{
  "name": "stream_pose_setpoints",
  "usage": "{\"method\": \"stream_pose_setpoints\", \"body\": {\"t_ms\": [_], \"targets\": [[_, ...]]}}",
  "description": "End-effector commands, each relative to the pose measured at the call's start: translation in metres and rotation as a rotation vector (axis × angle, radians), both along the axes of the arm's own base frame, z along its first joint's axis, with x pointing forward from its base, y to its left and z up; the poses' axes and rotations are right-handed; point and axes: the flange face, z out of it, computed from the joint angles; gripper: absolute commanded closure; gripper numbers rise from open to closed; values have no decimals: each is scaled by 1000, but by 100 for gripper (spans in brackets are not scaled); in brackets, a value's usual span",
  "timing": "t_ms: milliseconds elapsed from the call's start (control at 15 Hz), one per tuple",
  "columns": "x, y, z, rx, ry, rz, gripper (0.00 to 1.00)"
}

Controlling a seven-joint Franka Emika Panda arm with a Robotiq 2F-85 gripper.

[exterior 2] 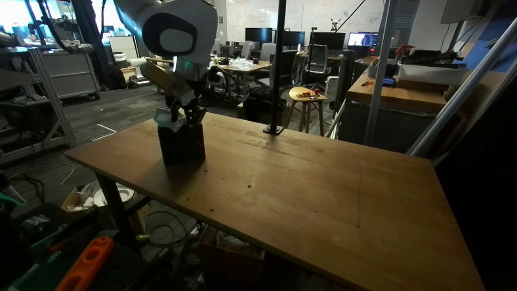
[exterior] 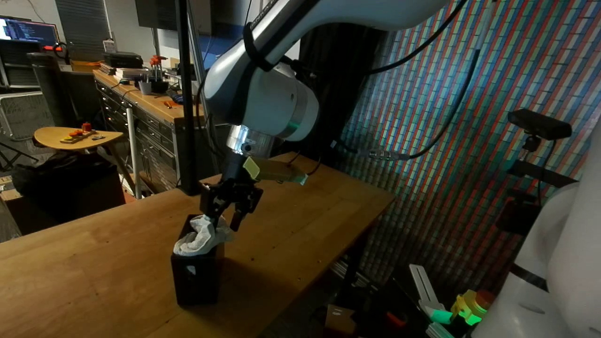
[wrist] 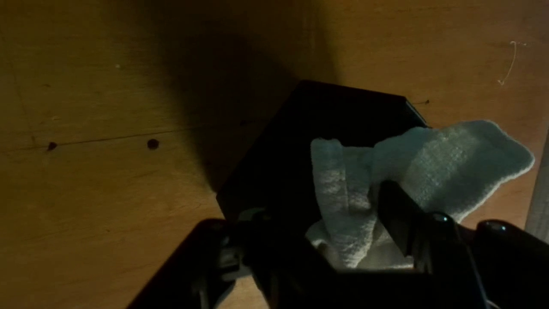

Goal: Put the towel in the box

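The pale towel [exterior: 199, 240] lies crumpled in the mouth of the black box [exterior: 196, 281]. Part of it bulges above the rim and over one edge; it also shows in an exterior view [exterior 2: 164, 116] and in the wrist view [wrist: 459, 159]. The box stands upright on the wooden table and shows in an exterior view [exterior 2: 183, 145] and in the wrist view [wrist: 343, 109]. My gripper [exterior: 224, 227] is open just above the box. In the wrist view its fingers [wrist: 324, 201] are apart, and the right one touches or overlaps the towel. The box's inside is dark.
The wooden table [exterior 2: 315, 190] extends beyond the box, with its edge near the box in both exterior views. A black upright post [exterior 2: 278, 72] stands at the table's far edge. A small stool [exterior: 77, 136] and a workbench stand beyond.
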Motion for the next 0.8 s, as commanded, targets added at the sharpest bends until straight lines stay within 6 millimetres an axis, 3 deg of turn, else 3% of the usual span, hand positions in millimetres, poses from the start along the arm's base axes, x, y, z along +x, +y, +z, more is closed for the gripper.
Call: {"method": "stream_pose_setpoints", "body": {"t_ms": [0, 67, 267, 533, 600, 733], "targets": [[-9, 3, 3, 32, -52, -61, 64], [-9, 3, 3, 37, -58, -68, 65], [-5, 6, 8, 22, -58, -53, 90], [-2, 8, 19, -16, -45, -6, 98], [-2, 10, 21, -27, -41, 10, 92], [-1, 13, 22, -53, -27, 43, 91]]}}
